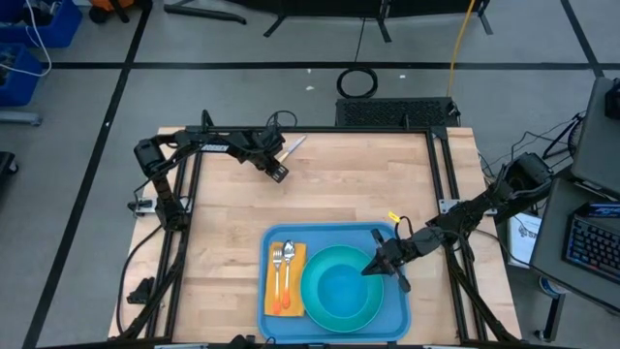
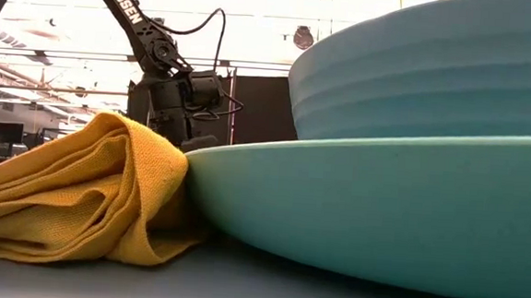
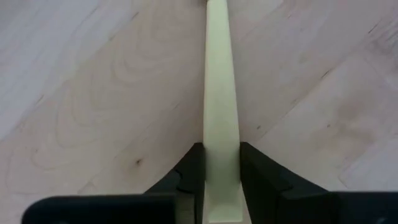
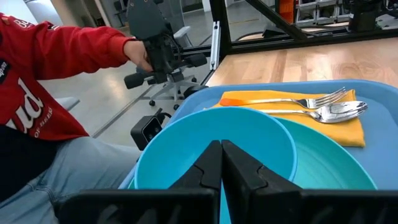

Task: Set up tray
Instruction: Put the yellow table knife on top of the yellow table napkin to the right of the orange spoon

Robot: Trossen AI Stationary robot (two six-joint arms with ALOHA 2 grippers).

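Observation:
A blue tray (image 1: pixel 397 320) lies at the table's near edge. On it are a yellow napkin (image 1: pixel 270 291) carrying a fork (image 4: pixel 292 99) and a spoon (image 4: pixel 336 112), and a turquoise plate (image 4: pixel 329 162) with a bowl (image 4: pixel 186 143) standing on it. My right gripper (image 4: pixel 221 149) is shut and hovers level over the bowl's right side (image 1: pixel 371 268). At the table's far left, my left gripper (image 1: pixel 279 173) points steeply down. It is shut on a long, flat cream utensil (image 3: pixel 221 74) that lies on the wood. My left gripper pinches the cream utensil by its two long edges (image 3: pixel 212 163), one finger (image 3: pixel 193 168) on each side, at the end nearest the gripper. The fingers come from above at a steep slant. The utensil lies flat on the table and runs on away from the fingers.
Bare wood stretches between the left gripper and the tray (image 1: pixel 223 223). In the low view the folded napkin (image 2: pixel 87 194) lies against the plate's rim (image 2: pixel 354 210). Past the table edge a seated person in a red sleeve (image 4: pixel 56 56) holds a dark device.

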